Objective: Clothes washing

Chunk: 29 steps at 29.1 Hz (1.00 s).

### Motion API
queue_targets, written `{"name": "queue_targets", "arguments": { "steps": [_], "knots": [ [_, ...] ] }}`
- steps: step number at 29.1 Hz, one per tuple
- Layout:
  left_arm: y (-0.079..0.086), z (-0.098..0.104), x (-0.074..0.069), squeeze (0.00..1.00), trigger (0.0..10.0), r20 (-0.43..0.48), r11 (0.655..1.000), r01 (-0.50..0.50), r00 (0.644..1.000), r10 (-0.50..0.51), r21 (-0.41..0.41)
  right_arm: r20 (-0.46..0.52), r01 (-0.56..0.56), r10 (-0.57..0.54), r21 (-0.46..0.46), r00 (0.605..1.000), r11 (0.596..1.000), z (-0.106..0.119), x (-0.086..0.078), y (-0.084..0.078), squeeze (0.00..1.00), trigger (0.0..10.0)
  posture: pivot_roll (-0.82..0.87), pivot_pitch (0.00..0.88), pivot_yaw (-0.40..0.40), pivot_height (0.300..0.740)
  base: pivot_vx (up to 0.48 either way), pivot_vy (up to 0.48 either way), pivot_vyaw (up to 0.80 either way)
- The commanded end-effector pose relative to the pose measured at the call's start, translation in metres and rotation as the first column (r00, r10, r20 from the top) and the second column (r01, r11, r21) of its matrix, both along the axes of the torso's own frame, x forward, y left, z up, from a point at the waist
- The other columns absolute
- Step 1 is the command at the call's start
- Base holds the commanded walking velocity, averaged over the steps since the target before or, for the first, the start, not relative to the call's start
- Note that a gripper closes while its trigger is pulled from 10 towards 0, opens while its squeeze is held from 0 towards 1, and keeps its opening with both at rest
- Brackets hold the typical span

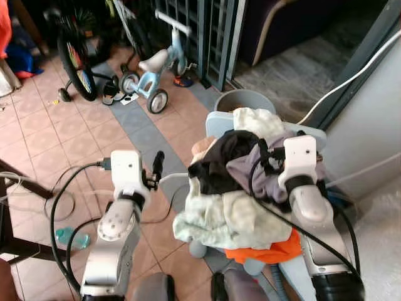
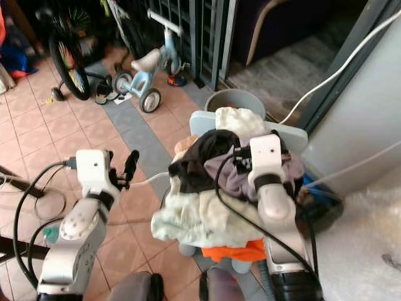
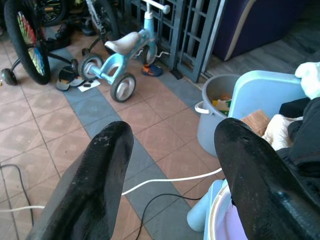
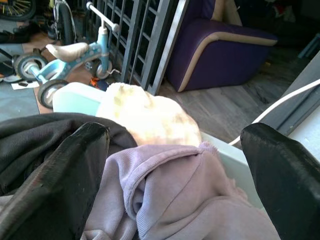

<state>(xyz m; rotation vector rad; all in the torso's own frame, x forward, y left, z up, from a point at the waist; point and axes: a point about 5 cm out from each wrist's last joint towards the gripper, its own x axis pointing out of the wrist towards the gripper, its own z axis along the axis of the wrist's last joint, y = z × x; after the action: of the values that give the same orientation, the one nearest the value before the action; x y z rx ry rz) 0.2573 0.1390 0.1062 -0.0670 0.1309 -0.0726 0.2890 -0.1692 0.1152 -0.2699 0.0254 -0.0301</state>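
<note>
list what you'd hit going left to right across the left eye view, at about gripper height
left gripper → pile of clothes → right gripper → white wall

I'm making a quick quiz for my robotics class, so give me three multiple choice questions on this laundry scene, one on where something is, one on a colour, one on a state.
1. Where is the grey bucket?
A. beyond the laundry pile
B. under the tricycle
C. in the left gripper

2. What colour is the garment at the near bottom of the laundry pile?
A. blue
B. orange
C. black

3. How do the right gripper jaws stand?
A. shut on a sock
B. open over the lilac garment
C. shut and empty

Answers:
1 A, the bucket sits past the pile, toward the doorway.
2 B, orange cloth shows beneath the pale towel.
3 B, the right wrist view shows the jaws wide apart above the lilac garment.
</note>
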Motion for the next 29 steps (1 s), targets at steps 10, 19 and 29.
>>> {"name": "queue_targets", "arguments": {
  "steps": [10,19,29],
  "knots": [
    [-0.003,-0.006,0.002,0.00,10.0,-0.073,0.999,0.052,0.996,-0.052,0.000,-0.368,0.112,-0.077,0.077,0.927,0.991,-0.042,0.004,-0.014,0.00,9.7,0.02,0.178,0.036,0.740,0.000,0.000,0.00],
    [-0.005,-0.009,0.000,0.00,10.0,-0.094,0.997,0.079,0.993,-0.076,0.024,-0.416,0.090,-0.020,0.149,0.909,0.985,-0.046,0.004,0.002,0.00,0.0,0.02,0.167,0.041,0.740,0.000,0.000,0.00],
    [-0.007,-0.011,0.002,0.00,10.0,-0.106,0.995,0.091,0.991,-0.087,0.029,-0.389,0.103,0.027,0.309,0.921,0.946,-0.043,0.002,0.011,0.00,0.0,0.02,0.158,0.046,0.740,0.000,0.000,0.00]
  ]
}}
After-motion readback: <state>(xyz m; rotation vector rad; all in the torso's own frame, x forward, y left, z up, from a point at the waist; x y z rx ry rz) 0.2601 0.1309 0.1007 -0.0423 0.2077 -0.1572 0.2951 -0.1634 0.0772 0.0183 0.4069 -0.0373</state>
